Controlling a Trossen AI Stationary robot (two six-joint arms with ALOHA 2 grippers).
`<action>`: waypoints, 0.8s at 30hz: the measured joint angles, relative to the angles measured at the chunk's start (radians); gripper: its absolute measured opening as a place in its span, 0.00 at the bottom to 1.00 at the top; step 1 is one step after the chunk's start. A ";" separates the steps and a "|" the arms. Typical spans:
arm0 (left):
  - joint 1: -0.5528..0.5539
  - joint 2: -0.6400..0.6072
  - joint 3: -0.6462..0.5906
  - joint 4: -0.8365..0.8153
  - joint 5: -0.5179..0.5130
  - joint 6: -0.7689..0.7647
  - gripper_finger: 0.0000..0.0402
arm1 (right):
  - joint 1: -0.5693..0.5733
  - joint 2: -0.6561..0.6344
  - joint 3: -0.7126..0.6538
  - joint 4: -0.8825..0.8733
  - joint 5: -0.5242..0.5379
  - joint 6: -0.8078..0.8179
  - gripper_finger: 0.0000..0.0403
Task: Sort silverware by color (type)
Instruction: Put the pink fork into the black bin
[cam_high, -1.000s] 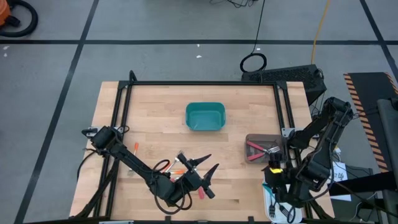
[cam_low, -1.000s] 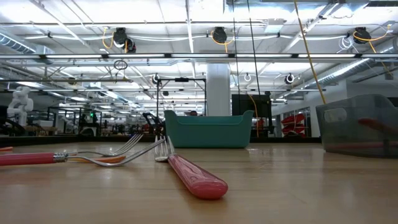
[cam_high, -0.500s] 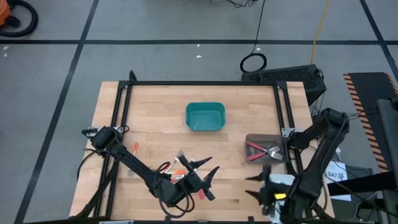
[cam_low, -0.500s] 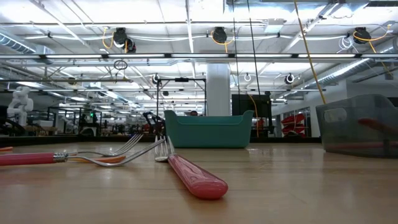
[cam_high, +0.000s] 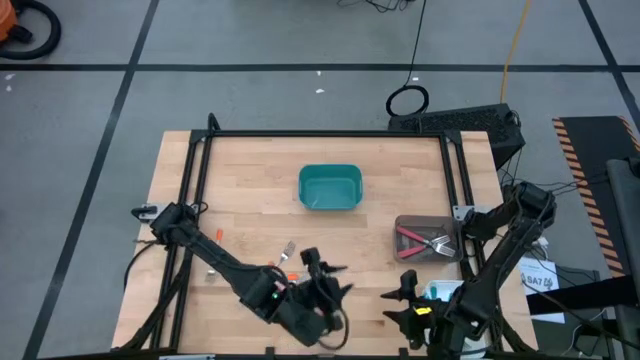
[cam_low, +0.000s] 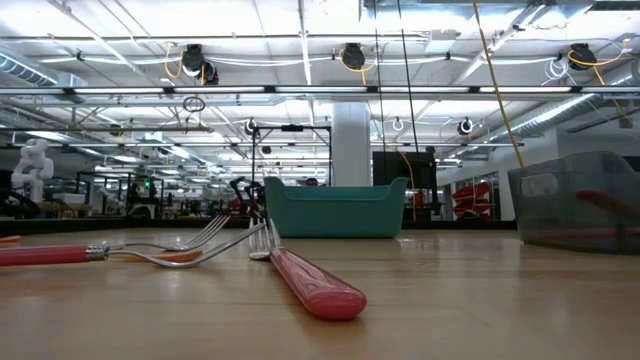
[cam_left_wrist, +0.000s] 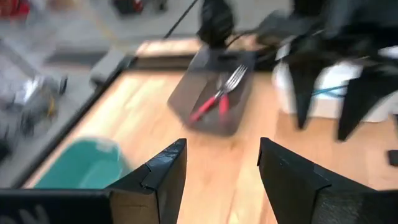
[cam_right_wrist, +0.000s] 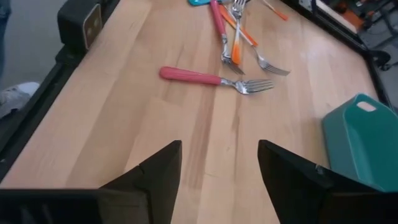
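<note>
While both arms hang near the wooden table's front edge, the left gripper and right gripper stand spread, holding nothing. Red- and orange-handled metal forks lie clustered in front of the teal plastic bin; two red forks rest in the grey tray to its right.

You are looking at a pale wood desk carrying a teal bin, a grey tray holding red-handled forks, and red and orange-handled forks.
</note>
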 joint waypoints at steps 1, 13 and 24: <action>0.002 0.000 0.014 -0.063 0.000 -0.072 0.49 | 0.000 0.000 0.000 -0.002 0.000 0.001 0.50; -0.032 0.000 -0.045 -0.257 -0.054 -0.251 0.49 | -0.048 0.000 0.000 0.042 -0.071 -0.084 0.39; -0.059 0.000 -0.099 -0.359 0.000 -0.373 0.49 | -0.198 -0.001 -0.124 0.333 -0.264 -0.294 0.30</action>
